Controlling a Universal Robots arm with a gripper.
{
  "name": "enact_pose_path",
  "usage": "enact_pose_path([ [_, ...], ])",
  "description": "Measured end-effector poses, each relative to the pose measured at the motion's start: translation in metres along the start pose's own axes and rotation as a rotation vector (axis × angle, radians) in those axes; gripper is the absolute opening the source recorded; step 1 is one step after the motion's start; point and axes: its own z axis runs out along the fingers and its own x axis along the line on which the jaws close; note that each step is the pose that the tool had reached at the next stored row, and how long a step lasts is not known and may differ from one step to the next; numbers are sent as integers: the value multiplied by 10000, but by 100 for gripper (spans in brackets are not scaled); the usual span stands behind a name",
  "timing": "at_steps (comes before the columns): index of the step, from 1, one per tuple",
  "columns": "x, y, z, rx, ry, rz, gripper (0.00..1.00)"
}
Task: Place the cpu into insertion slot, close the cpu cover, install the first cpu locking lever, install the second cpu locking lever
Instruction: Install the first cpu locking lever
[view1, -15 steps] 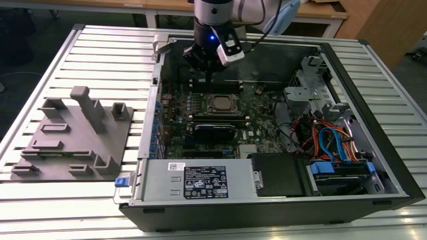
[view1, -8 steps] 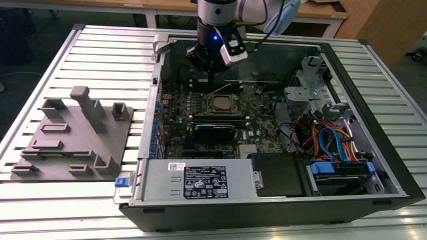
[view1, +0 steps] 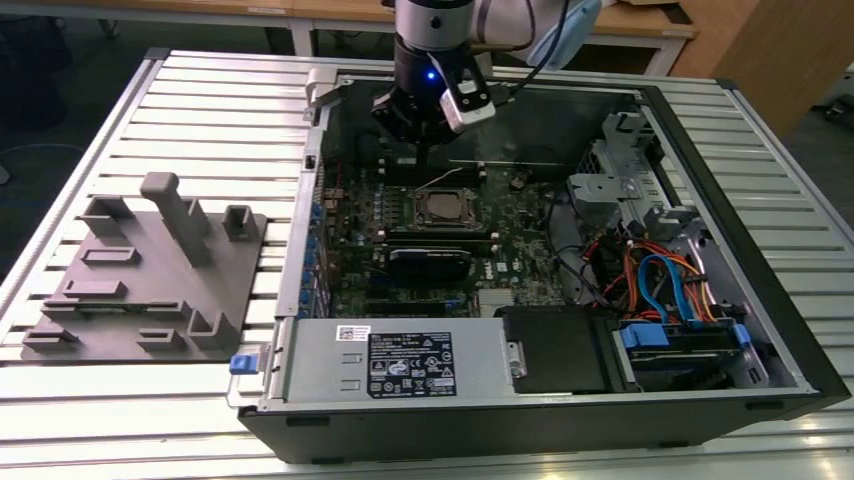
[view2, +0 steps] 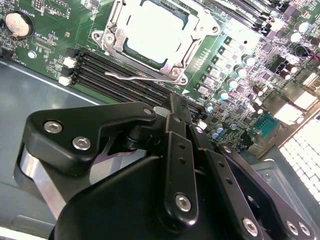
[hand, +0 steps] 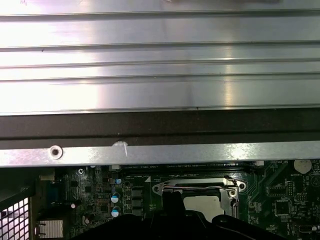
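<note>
The gripper (view1: 424, 165) hung pinched shut and empty inside the open computer case (view1: 747, 300), above the cpu (view2: 150, 30), which sat in the insertion slot (view1: 443, 208) under the cpu cover (view2: 182, 55). The case sat on a ribbed aluminium table (view1: 200, 90), with wooden desks (view1: 641, 25) behind.

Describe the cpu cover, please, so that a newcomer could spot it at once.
Look inside the open black computer case, at the green motherboard. Near its centre, the cpu cover is the thin square silver frame lying flat, its window showing the pale cpu. The neighbouring memory slots are long, narrow and black.
</note>
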Motion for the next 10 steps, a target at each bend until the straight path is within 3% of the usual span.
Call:
enact_pose_path([
  [3,-1,0,0,-1,0,0,11],
  [4,-2,-1,0,-66,3,0,11],
  [6,-3,-10,5,-397,18,10,11],
  [8,-7,-24,16,-531,22,36,11],
  [10,-13,-31,31,-549,19,64,11],
])
